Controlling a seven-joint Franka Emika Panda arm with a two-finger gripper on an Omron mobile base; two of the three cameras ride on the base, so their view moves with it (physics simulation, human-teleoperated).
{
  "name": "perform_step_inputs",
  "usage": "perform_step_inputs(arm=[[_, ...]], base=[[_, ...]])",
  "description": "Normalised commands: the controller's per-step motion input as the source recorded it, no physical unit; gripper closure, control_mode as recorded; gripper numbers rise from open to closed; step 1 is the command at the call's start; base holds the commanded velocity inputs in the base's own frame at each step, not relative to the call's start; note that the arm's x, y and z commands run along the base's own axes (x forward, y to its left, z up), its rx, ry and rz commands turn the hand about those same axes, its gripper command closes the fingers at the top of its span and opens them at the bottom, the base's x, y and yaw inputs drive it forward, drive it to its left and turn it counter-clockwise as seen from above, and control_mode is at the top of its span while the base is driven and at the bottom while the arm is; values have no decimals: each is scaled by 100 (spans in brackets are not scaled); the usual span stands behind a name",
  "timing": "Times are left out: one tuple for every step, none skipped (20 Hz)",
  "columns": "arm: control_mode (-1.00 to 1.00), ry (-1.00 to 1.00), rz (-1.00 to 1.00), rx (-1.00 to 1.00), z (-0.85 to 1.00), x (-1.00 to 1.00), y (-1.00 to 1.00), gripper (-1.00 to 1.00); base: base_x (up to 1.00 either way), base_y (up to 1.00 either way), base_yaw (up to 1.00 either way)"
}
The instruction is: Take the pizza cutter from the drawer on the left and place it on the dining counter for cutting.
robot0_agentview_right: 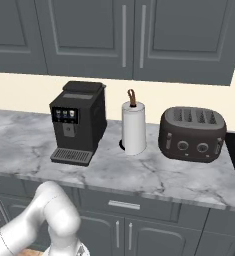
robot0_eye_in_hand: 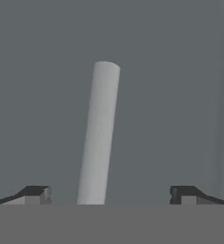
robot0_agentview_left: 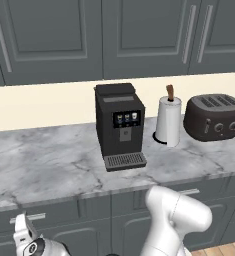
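The drawer (robot0_agentview_left: 59, 212) sits shut under the marble worktop at the lower left, with its short silver bar handle (robot0_agentview_left: 28, 217) on the flat dark grey front. My gripper (robot0_agentview_left: 24, 229) is down low right at that handle. In the hand view the handle (robot0_eye_in_hand: 99, 133) runs as a pale bar between my two dark fingertips (robot0_eye_in_hand: 35, 193), close to the drawer front (robot0_eye_in_hand: 180, 95). The gripper (robot0_eye_in_hand: 111, 193) is open, its jaws wide on either side of the bar and not touching it. The pizza cutter is hidden. The dining counter is out of view.
On the marble worktop (robot0_agentview_left: 49, 165) stand a black coffee machine (robot0_agentview_left: 118, 125), a paper towel roll (robot0_agentview_left: 168, 120) and a dark toaster (robot0_agentview_left: 214, 117). Panelled grey wall cabinets (robot0_agentview_left: 54, 35) hang above. Another drawer handle (robot0_agentview_right: 124, 205) shows further right.
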Motion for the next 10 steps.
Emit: perform_step_inputs(arm=[[-100,-13,1,1,-55,16,0,-100],[-100,-13,1,1,-56,16,0,-100],[-100,-13,1,1,-54,14,0,-100],[-100,-13,1,1,-56,14,0,-100],[-100,-13,1,1,-58,13,0,-100],[-100,-13,1,2,-62,6,0,-100],[-100,-13,1,1,-67,4,0,-100],[-100,-13,1,2,-65,4,0,-100],[-100,-14,1,1,-62,8,0,-100],[-100,-13,1,1,-57,15,0,-100]], base=[[0,0,0],[0,0,0],[0,0,0],[0,0,0],[0,0,0],[0,0,0],[0,0,0],[0,0,0],[0,0,0],[0,0,0]])
